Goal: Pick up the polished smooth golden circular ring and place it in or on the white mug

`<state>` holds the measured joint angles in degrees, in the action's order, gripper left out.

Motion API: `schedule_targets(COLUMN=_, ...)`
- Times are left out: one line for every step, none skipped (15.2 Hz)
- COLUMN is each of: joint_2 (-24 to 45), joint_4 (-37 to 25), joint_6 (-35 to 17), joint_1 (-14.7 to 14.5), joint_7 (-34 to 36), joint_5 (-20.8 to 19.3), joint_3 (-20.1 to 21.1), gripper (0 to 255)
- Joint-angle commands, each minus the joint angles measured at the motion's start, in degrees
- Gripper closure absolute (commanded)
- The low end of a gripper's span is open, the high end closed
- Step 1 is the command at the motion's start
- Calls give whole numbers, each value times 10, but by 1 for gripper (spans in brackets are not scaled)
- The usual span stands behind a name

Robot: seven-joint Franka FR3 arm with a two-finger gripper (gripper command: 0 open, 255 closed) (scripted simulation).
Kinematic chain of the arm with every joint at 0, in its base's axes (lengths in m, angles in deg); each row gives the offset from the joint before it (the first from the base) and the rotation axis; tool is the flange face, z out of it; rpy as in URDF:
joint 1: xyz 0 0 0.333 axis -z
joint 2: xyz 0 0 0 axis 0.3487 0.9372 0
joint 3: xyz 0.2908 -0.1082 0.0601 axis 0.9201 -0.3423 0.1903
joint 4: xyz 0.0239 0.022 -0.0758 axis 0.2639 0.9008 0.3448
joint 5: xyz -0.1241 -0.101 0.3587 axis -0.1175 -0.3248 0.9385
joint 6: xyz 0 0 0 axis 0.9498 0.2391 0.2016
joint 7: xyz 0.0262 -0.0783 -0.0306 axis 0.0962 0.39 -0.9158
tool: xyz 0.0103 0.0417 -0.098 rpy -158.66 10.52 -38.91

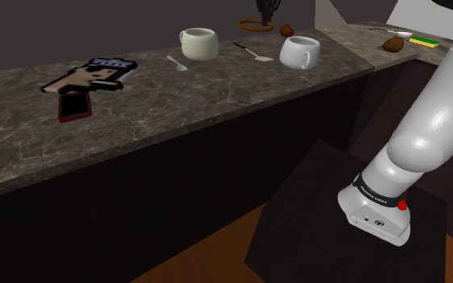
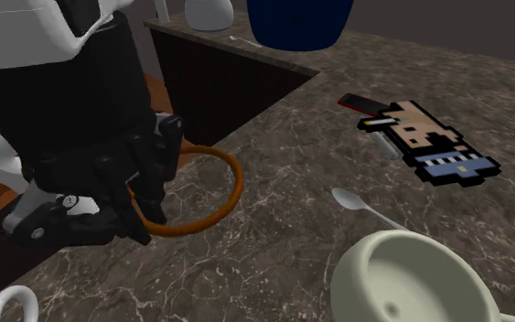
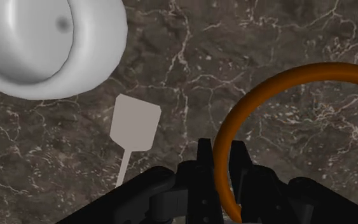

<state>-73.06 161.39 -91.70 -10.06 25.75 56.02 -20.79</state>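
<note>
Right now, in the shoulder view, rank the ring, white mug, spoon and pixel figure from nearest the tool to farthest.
1. ring, clasped in the tool, far end of the counter.
2. white mug, just beside it.
3. spoon, mid-counter.
4. pixel figure, toward the view's left.

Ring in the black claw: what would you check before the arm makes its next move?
1. Grip: ok. The gripper has its two fingers clasped on the band of the orange-brown ring.
2. Ring clear of the counter: cannot tell.
3. Target ready: ok. The white mug stands upright, and the wrist view shows its inside empty.
4. Way across: ok, probably. The grey spatula lies flat between ring and mug, so a lifted ring should pass over it.
5. Right mug: ok. The cream mug stands farther off, past the spatula.
</note>
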Motion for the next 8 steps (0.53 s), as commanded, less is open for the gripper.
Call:
schedule_targets(joint_2=-15, joint_4=19, joint_6=-5, joint_1=13, joint_7=-24, joint_5=1, joint_3=-10, gripper=255)
schedule_targets(joint_2=-20, joint_4=26, joint_6=-7, joint_1=20, joint_7=-37, joint_5=1, joint_3=-16, gripper=255)
schedule_targets(joint_2=-25, joint_4=32, joint_6=-8, joint_1=27, joint_7=-50, joint_5=1, joint_3=-22, gripper=255)
schedule_targets(joint_2=-30, joint_4=38, joint_6=-10, joint_1=34, joint_7=-63, joint_5=1, joint_3=-28, gripper=255)
schedule_targets(joint_2=-33, joint_4=42, joint_6=-11, joint_1=41, joint_7=-76, joint_5=1, joint_3=-34, gripper=255)
schedule_targets(joint_2=-36, joint_4=46, joint_6=-12, joint_1=48, joint_7=-89, joint_5=2, joint_3=-41, gripper=255)
schedule_targets(joint_2=-39, joint_4=49, joint_6=-13, joint_1=55, joint_7=-103, joint_5=2, joint_3=-47, gripper=255)
schedule_targets(joint_2=-41, joint_4=51, joint_6=-13, joint_1=63, joint_7=-116, joint_5=2, joint_3=-53, gripper=255)
